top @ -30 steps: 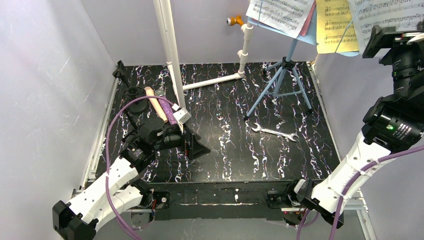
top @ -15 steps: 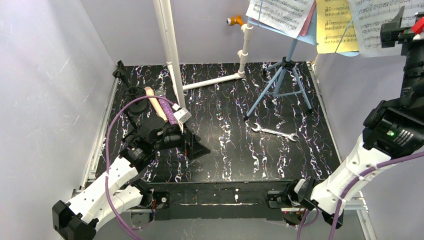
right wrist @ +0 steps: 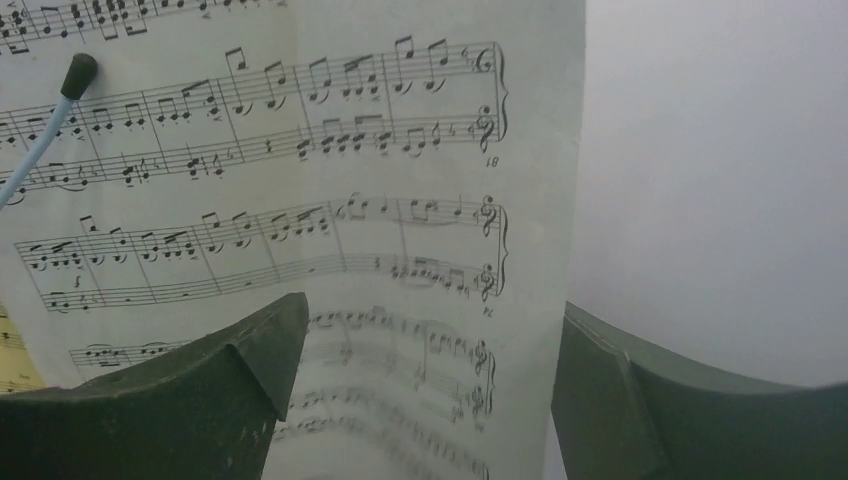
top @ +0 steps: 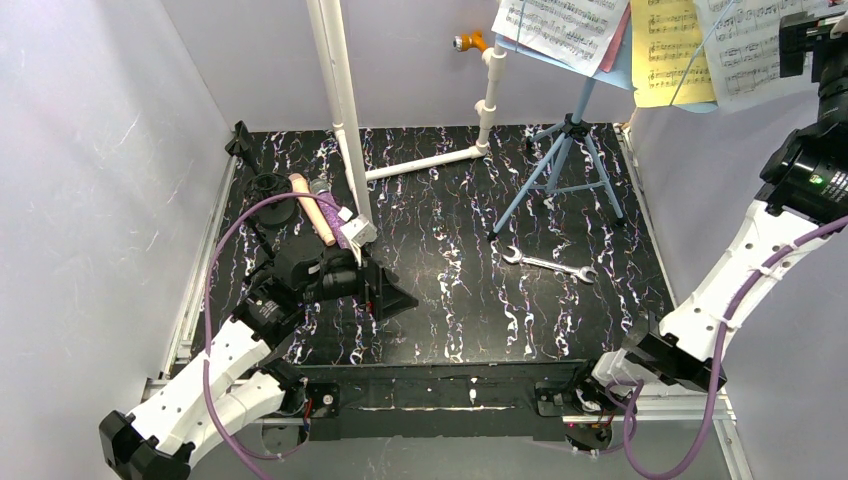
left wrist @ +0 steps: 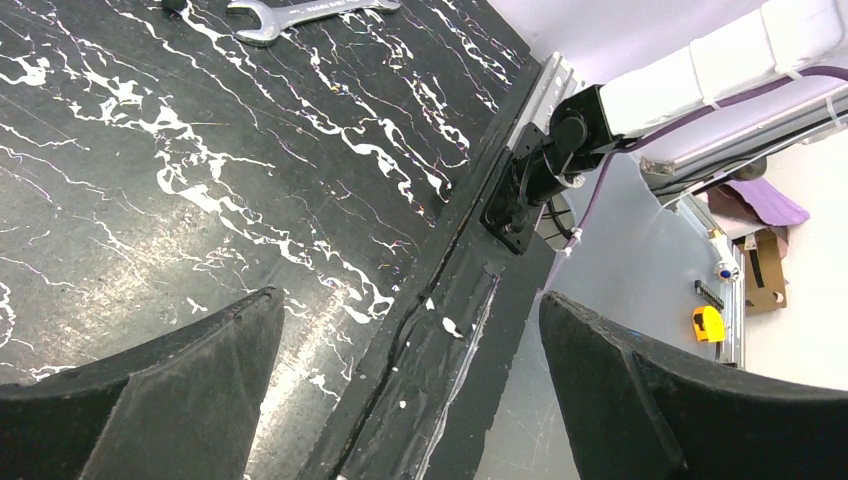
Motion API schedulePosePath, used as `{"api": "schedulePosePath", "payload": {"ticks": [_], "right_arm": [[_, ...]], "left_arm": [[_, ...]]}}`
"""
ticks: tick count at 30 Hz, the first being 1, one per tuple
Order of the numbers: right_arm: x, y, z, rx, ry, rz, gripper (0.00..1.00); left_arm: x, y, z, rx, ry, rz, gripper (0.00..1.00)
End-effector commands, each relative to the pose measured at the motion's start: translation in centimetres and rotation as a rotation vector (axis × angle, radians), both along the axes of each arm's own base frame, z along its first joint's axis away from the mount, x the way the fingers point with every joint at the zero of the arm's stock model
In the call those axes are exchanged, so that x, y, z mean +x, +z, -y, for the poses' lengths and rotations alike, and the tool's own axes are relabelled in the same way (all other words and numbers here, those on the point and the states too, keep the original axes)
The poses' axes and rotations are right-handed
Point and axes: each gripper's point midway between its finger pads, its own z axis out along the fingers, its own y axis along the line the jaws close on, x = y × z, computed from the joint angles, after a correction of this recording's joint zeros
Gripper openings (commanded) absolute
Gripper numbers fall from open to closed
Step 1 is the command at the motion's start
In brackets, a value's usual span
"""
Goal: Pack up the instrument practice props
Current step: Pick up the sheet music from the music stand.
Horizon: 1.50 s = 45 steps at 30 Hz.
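Observation:
The peach microphone [top: 310, 207] and the purple glitter microphone [top: 331, 212] lie side by side at the left, beside a black round-base holder [top: 268, 186]. The light-blue music rack [top: 566, 150] stands on tripod legs at the back right, carrying sheet-music pages [top: 562, 27], one yellow [top: 667, 52] and two white [top: 752, 45]. My right gripper [top: 808, 40] is raised at the right-hand white page. In the right wrist view it [right wrist: 425, 390] is open, with the page [right wrist: 300, 200] and its right edge between the fingers, not pinched. My left gripper [top: 385, 295] is open and empty, low near the front edge [left wrist: 410, 330].
White plastic pipes [top: 337, 100] rise mid-back, with a low horizontal run [top: 425, 162] and an orange fitting [top: 467, 42]. A silver wrench [top: 548, 264] lies right of centre and shows in the left wrist view [left wrist: 300, 10]. A blue rod with a black tip [right wrist: 45, 135] crosses the page.
My right arm has shifted sideways, keeping its gripper up at the white page at the top right. The left arm has barely shifted.

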Motion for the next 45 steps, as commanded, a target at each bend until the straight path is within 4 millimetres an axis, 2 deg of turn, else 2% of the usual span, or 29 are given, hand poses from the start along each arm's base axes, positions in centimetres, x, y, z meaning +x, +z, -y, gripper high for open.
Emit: {"api": "schedulePosePath", "payload": {"ticks": [1, 3, 4, 5, 6, 10, 13, 16, 18, 20, 22, 24, 26, 30, 32, 34, 37, 39, 42, 45], "right_arm": [[-2.2, 2.7, -2.8, -0.069, 0.053, 0.056, 0.80], [-2.4, 2.2, -3.7, -0.071, 0.088, 0.046, 0.51], [-2.7, 2.1, -4.0, -0.070, 0.097, 0.052, 0.27], [-3.1, 2.3, -4.3, -0.078, 0.098, 0.070, 0.08], [-3.6, 2.5, -4.6, -0.084, 0.092, 0.084, 0.01], [-6.7, 4.4, -5.2, -0.087, 0.037, 0.202, 0.01], [-10.0, 7.0, -5.3, -0.073, -0.038, 0.346, 0.01], [-14.0, 9.9, -4.4, -0.023, -0.154, 0.519, 0.01], [-15.8, 10.9, -4.1, 0.012, -0.198, 0.588, 0.01], [-16.8, 11.6, -5.1, 0.015, -0.180, 0.621, 0.01], [-17.2, 11.8, -6.9, 0.000, -0.106, 0.619, 0.01], [-16.8, 11.1, -10.5, -0.044, 0.057, 0.549, 0.01], [-16.1, 9.2, -15.4, -0.066, 0.303, 0.423, 0.01], [-16.5, 2.5, -24.7, 0.069, 0.839, 0.108, 0.01], [-17.3, -0.1, -27.0, 0.192, 1.005, -0.010, 0.01], [-17.1, -2.3, -27.5, 0.309, 1.063, -0.088, 0.01], [-15.0, -6.0, -26.3, 0.533, 1.067, -0.219, 0.01], [-13.0, -9.7, -24.8, 0.752, 1.070, -0.343, 0.01], [-11.1, -14.1, -23.2, 0.943, 1.059, -0.420, 0.01], [-10.0, -19.2, -22.3, 1.131, 1.005, -0.534, 0.01]], "left_arm": [[-0.4, 1.7, -0.2, -0.026, 0.009, 0.015, 0.98], [-0.4, 1.8, -0.3, -0.029, 0.016, 0.011, 0.98], [-0.5, 1.9, -0.4, -0.031, 0.018, 0.009, 0.98], [-0.5, 1.9, -0.4, -0.032, 0.020, 0.009, 0.98], [-0.6, 2.0, -0.4, -0.034, 0.021, 0.007, 0.98], [-0.8, 2.2, -0.6, -0.039, 0.024, 0.006, 0.98], [-0.9, 2.5, -0.6, -0.045, 0.024, 0.005, 0.98], [-0.9, 2.8, -0.6, -0.051, 0.025, 0.005, 0.98], [-0.9, 3.1, -0.5, -0.056, 0.021, 0.004, 0.98], [-1.0, 3.3, -0.5, -0.060, 0.020, 0.003, 0.98], [-1.0, 3.4, -0.5, -0.065, 0.019, 0.003, 0.98], [-1.2, 3.7, -0.4, -0.077, 0.007, 0.013, 0.98], [-1.5, 4.4, -0.2, -0.107, -0.017, 0.039, 0.98], [-1.9, 7.0, 0.3, -0.208, -0.073, 0.158, 0.98], [-1.8, 8.0, 0.3, -0.222, -0.081, 0.215, 0.98], [-1.8, 8.8, 0.4, -0.239, -0.093, 0.274, 0.98], [-1.5, 9.6, 0.6, -0.284, -0.086, 0.337, 0.98], [-1.1, 10.1, 0.7, -0.303, -0.067, 0.380, 0.98], [-0.3, 10.2, 0.8, -0.292, -0.025, 0.460, 0.98], [0.9, 9.6, 1.6, -0.248, 0.007, 0.548, 0.98]]}}
